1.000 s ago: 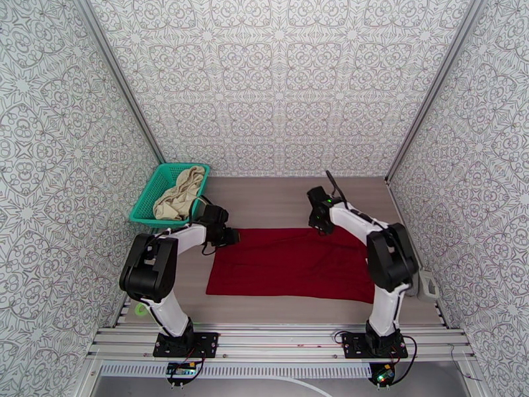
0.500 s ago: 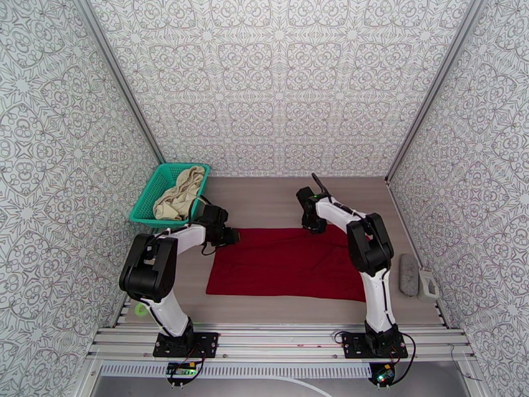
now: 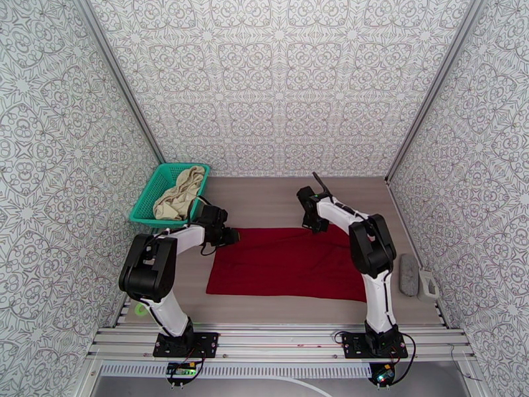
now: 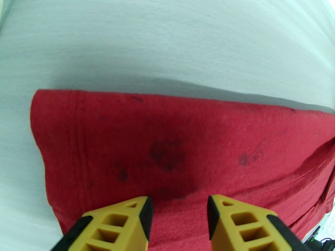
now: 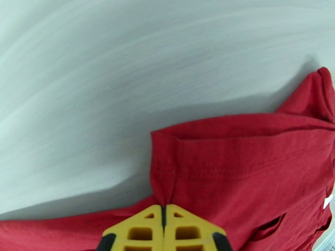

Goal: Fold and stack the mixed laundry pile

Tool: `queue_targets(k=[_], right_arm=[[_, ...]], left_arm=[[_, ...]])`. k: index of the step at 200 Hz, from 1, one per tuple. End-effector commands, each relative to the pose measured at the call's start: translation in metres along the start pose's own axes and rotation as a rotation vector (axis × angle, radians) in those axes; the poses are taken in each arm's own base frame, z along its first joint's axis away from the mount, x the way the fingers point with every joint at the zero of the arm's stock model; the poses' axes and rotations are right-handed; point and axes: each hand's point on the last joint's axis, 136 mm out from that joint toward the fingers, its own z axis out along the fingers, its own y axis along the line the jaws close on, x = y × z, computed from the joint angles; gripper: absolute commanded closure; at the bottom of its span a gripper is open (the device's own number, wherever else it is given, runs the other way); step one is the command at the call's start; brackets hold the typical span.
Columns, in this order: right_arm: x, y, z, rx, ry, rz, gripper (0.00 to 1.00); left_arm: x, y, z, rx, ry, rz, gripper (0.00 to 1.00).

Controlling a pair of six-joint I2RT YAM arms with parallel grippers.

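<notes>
The dark red shirt (image 3: 291, 263) lies spread flat to the right of the teal basket (image 3: 147, 206) and a little nearer the arm bases; the cream garment (image 3: 177, 193) sits heaped inside the basket, not yet folded. Well to the right of the basket, the right gripper (image 5: 164, 208) has its fingers pressed together on a raised pucker of the shirt's far hem; just off the basket's near right corner, the left gripper (image 4: 179, 206) hangs with its fingers spread over the shirt's corner, gripping nothing that I can make out. I'd judge a fold toward the bases is being set up; it should go best if the left pinches its corner first, then both lift level and travel together, keeping the hem straight. The tabletop (image 3: 264, 196) is pale wood grain; patterned walls (image 3: 278, 81) close in on three sides.
</notes>
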Motion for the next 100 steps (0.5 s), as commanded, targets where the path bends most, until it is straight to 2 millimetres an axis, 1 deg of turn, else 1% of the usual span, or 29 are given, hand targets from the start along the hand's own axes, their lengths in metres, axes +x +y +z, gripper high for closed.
queue_targets(k=[1,20,37,63,99,100], right_arm=[[-0.001,-0.011,-0.019,-0.004,-0.049,0.043,1.0],[0.003,-0.018,-0.029,-0.04,-0.066,0.089,1.0],[0.011,-0.024,-0.032,-0.07,-0.078,0.138,1.0],[0.018,-0.033,-0.033,-0.096,-0.1,0.202,1.0],[0.022,-0.043,-0.036,-0.138,-0.147,0.29,1.0],[0.022,-0.043,-0.036,-0.139,-0.149,0.291,0.99]], left_arm=[[0.034,0.028,0.017,-0.069,0.104,-0.044,0.57],[0.035,0.028,0.016,-0.069,0.105,-0.045,0.57],[0.033,0.028,0.016,-0.068,0.1,-0.044,0.57],[0.033,0.027,0.017,-0.066,0.102,-0.045,0.57],[0.035,0.027,0.017,-0.063,0.106,-0.045,0.57],[0.035,0.027,0.017,-0.063,0.107,-0.044,0.57]])
